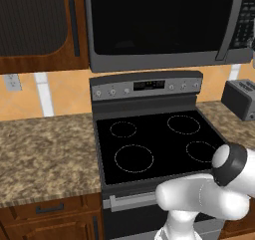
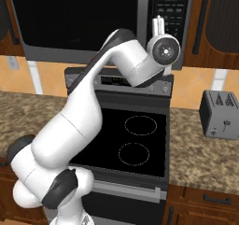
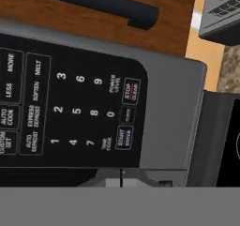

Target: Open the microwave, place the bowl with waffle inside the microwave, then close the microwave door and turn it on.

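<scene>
My fingers (image 3: 121, 177) are pressed together, nothing between them, tips close before the button panel (image 3: 70, 110) of the microwave (image 1: 164, 25). Hand view, rolled sideways: number keys, a start button (image 3: 124, 137) nearest my tips, a stop button (image 3: 131, 91) beyond it, brown cabinet door (image 3: 93, 18) past the panel's edge. Right base view: my hand raised against the panel (image 2: 171, 14), arm crossing the stove (image 2: 135, 140). Left base view adds the microwave door (image 1: 159, 20), shut, its long grey handle (image 1: 230, 25) at the right edge. Toaster (image 2: 219, 114) stands on the surface (image 2: 200, 158) right of the stove, well apart from my arm. Left surface (image 1: 45, 154) lies bare of objects.
</scene>
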Tool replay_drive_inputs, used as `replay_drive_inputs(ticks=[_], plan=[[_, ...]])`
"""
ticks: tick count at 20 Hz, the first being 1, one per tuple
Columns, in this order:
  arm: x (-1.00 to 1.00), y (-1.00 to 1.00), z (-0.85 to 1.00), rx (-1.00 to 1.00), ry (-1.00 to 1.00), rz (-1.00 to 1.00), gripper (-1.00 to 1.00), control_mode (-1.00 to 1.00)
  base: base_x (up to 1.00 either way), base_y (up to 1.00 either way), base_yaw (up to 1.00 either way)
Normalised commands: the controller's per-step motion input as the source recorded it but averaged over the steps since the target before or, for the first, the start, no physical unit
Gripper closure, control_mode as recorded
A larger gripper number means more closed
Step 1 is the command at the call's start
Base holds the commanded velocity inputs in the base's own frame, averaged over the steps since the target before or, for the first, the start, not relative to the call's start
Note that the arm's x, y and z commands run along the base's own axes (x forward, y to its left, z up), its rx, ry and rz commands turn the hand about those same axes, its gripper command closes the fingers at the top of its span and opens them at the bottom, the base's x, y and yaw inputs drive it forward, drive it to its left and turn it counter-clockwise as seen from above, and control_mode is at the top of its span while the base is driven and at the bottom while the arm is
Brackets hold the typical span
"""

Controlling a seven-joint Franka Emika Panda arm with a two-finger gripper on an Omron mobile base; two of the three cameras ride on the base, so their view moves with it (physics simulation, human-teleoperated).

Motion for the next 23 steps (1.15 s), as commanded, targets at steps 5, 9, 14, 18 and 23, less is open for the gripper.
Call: replay_drive_inputs(ticks=[5, 9, 14, 18, 23], plan=[[0.86, -0.07, -0.58, 0.0, -0.02, 0.03, 1.0, -1.0, 0.0, 0.0, 0.0], [0.96, 0.0, -0.33, 0.0, -0.06, 0.02, 1.0, -1.0, 0.0, 0.0, 0.0], [1.0, -0.04, -0.08, 0.0, 0.0, 0.03, 1.0, -1.0, 0.0, 0.0, 0.0], [1.0, 0.57, -0.21, -0.24, 0.16, 0.0, 1.0, -1.0, 0.0, 0.0, 0.0], [0.2, 0.68, -0.56, -0.29, -0.34, -0.01, 1.0, -1.0, 0.0, 0.0, 0.0]])
